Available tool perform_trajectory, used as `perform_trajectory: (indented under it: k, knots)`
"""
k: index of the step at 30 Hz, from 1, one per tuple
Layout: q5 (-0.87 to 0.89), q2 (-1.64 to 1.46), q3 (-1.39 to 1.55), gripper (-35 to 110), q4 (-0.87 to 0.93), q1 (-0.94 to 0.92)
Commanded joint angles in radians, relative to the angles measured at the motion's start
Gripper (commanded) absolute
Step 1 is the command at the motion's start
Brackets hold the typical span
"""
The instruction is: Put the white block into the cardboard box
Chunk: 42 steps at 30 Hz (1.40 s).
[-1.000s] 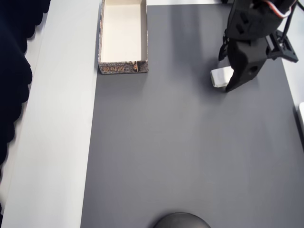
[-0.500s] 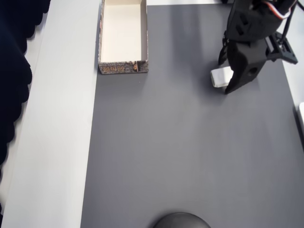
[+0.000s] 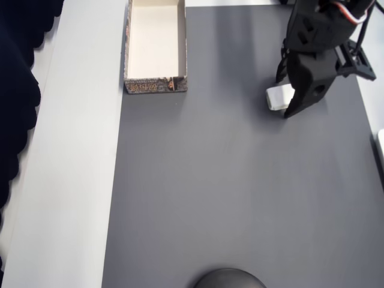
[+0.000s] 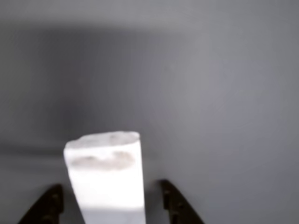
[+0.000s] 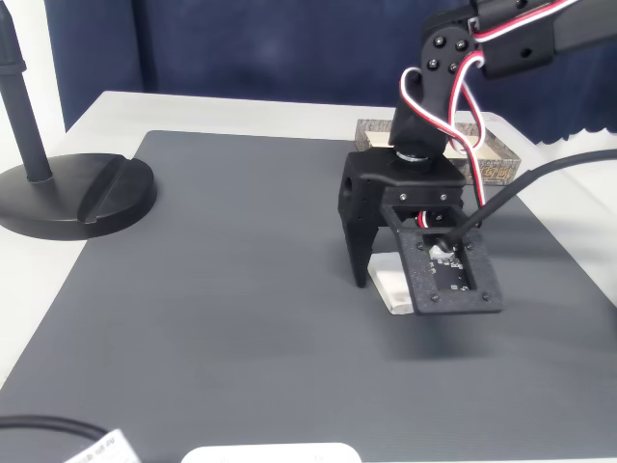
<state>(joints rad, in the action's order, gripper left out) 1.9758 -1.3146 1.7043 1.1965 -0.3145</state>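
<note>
white block, smooth with rounded corners, lies flat on grey mat.

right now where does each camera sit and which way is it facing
Overhead view: above the table, looking straight down on the dark grey mat, the long shallow cardboard box at top left and the black hand over the small flat white block.
Wrist view: on the arm, looking past two black fingertips at the block lying between them.
Fixed view: raised above the table, looking down at a slant towards the arm, hand in the middle, box behind it.
All three share the block and the mat.
</note>
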Motion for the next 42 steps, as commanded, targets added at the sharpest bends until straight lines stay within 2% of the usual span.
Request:
perform_trajectory:
  k: [1, 17, 31, 38, 42]
  knots:
    - [0.012, 0.002, -0.014, 30, -0.015, 0.02]
    - [0.012, 0.008, -0.014, 23, -0.018, 0.021]
    - [0.005, 0.008, -0.017, 8, -0.025, 0.026]
    - [-0.095, 0.008, -0.018, -1, -0.052, 0.029]
    - [-0.098, 0.006, -0.018, -2, -0.052, 0.031]
